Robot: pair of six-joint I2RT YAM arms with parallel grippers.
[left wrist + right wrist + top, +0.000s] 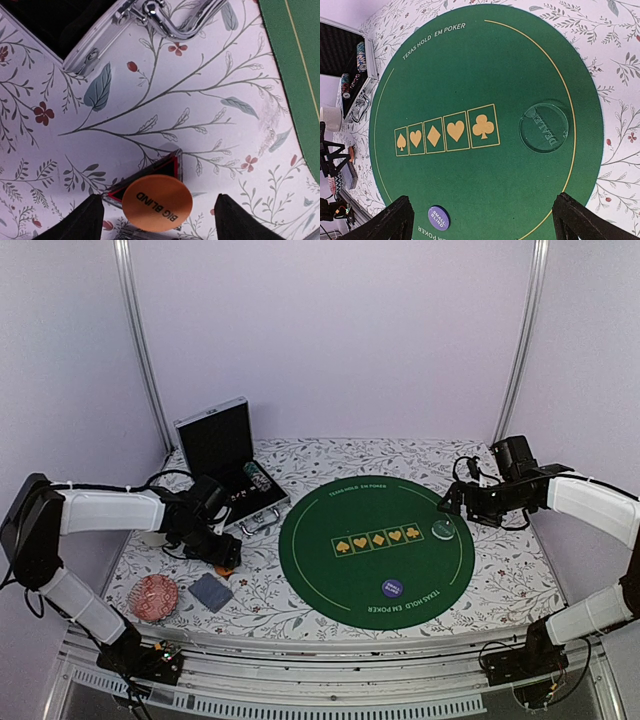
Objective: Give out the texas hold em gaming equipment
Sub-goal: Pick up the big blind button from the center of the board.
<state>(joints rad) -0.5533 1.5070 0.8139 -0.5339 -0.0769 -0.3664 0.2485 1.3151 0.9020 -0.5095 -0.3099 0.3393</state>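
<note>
Orange button (157, 202) marked "BIG BLIND" lay between the wide-open left jaws, overlapping a black triangular marker (169, 166) on the floral worktop (210, 90). Picking it up seemed the step in hand, which would call for closing low on the thin disc without catching the marker. Ahead of the open, empty right jaws, the green mat (485, 65) read "TEXAS HOLD 'EM POKER" and bore a clear button (544, 131) marked "DEALER" and a purple button (439, 218) marked "SMALL BLIND".

Buttons: orange (157, 202) BIG BLIND, purple (438, 218) SMALL BLIND, pale-green (543, 131) DEALER; mat (470, 75) TEXAS HOLD'EM POKER.
</note>
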